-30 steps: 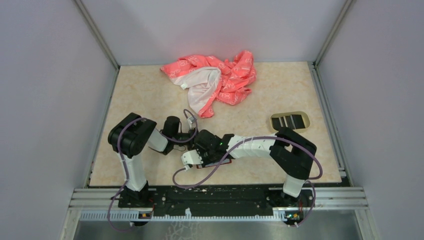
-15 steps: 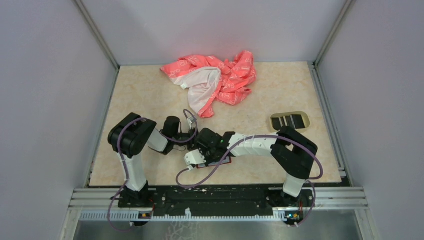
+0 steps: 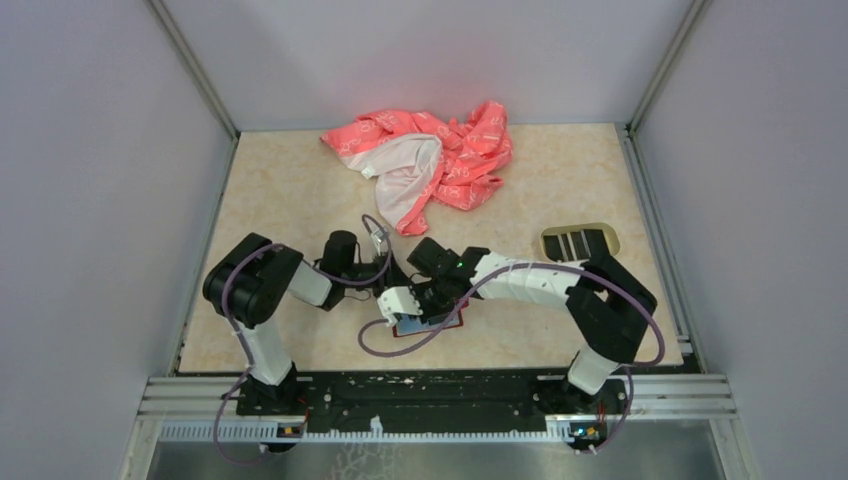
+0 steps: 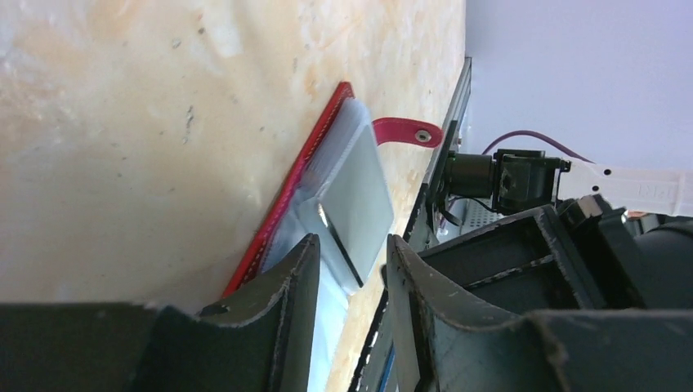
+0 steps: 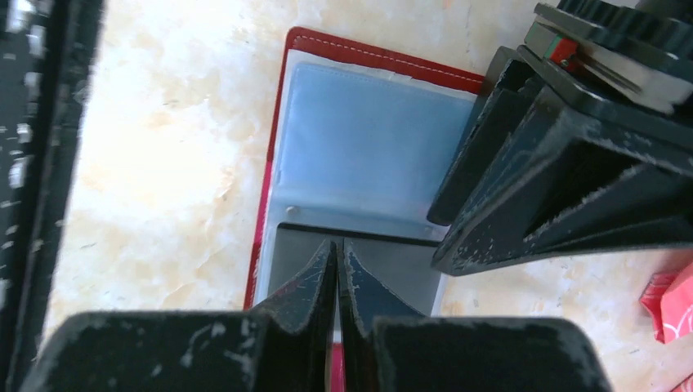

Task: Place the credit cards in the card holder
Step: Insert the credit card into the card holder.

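The card holder [image 5: 368, 139] lies open near the table's front edge [image 3: 432, 322], its dark red rim around grey-blue pockets. A dark grey credit card [image 5: 413, 273] sits partly in the nearer pocket; the left wrist view shows it tilted up [image 4: 359, 192]. My right gripper [image 5: 337, 249] is shut, its tips raised above that card, with nothing visible between them. My left gripper [image 4: 351, 261] is open and straddles the holder's side edge [image 4: 286, 196], one finger on its inner face. More black credit cards [image 3: 578, 243] lie in the beige tray.
The oval beige tray [image 3: 612, 243] stands at the right. A pink-and-white cloth [image 3: 430, 165] is bunched at the back. Both arms [image 3: 520, 280] cross low over the front middle, a purple cable looping beside the holder. Grey walls enclose the table.
My right gripper has shifted right and a little away from the front edge, uncovering the holder's blue inside. The left arm's elbow has swung slightly left, and its jaws have widened a touch.
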`<action>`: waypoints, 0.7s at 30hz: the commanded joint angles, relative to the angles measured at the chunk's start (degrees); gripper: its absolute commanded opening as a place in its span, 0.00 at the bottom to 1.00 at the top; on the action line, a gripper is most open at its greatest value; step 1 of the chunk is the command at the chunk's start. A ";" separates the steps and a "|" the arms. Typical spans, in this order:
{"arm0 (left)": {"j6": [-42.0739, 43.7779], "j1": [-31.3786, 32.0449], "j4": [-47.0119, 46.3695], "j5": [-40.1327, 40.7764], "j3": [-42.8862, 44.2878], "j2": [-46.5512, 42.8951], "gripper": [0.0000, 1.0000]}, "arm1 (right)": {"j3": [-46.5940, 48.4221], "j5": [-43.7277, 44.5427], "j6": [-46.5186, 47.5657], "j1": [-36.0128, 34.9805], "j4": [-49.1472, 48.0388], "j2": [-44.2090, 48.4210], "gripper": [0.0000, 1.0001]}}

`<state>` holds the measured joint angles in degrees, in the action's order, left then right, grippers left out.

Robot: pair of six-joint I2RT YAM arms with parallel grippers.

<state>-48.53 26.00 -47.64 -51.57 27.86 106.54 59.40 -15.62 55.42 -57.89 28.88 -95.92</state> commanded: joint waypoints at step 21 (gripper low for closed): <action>19.65 -0.02 15.59 22.46 -14.04 -64.24 0.95 | 1.21 -31.51 -19.13 44.99 -4.65 34.89 0.65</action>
<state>-32.40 26.00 -33.30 -35.09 18.72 50.39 60.60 -48.66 43.72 -14.98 27.05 -64.58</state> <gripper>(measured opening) 0.784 0.497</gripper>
